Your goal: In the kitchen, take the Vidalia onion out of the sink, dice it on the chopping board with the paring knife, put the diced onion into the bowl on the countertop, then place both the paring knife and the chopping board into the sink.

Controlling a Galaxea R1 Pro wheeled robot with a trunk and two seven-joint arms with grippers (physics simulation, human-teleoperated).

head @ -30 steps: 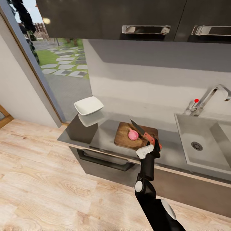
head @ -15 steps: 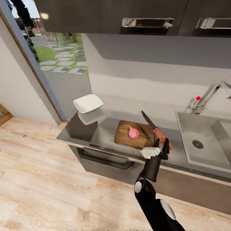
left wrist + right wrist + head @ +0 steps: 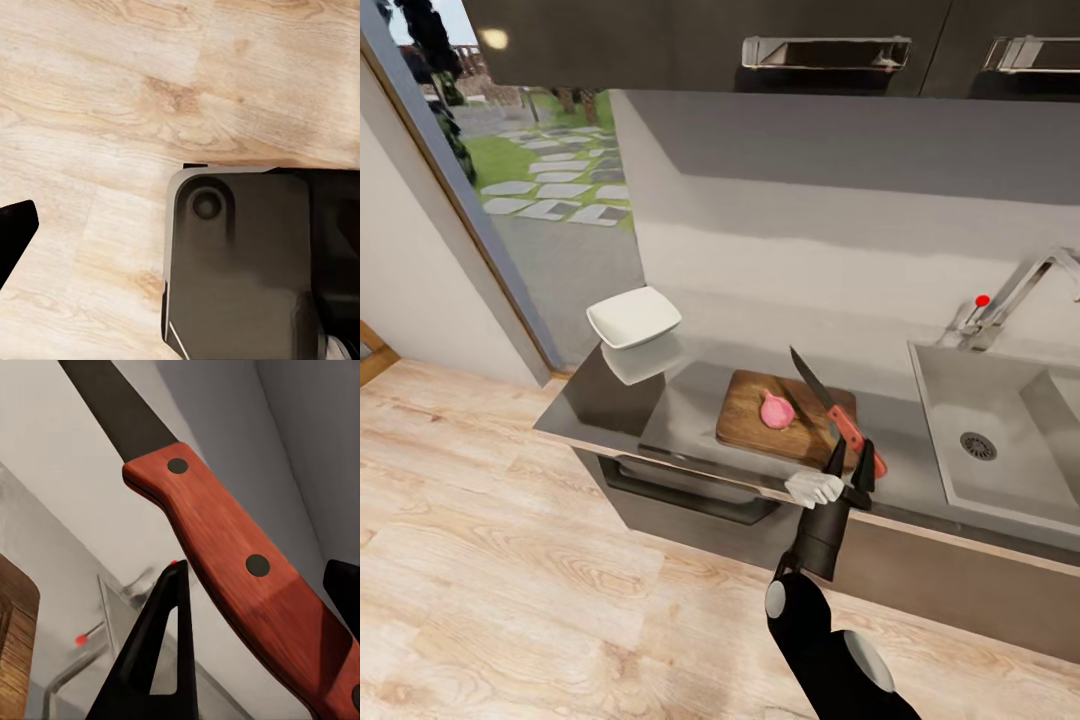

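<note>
The knife (image 3: pixel 830 412) has been lifted off the board (image 3: pixel 750 425) by the right gripper (image 3: pixel 848 468) (blade raised, tilted back), clear of the onion (image 3: pixel 776 410).

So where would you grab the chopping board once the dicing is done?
Probably at the chopping board's near long edge, coming from the countertop front: that edge lies toward the robot and free. The onion sits mid-board, and the right end effector holds the paring knife.
</note>
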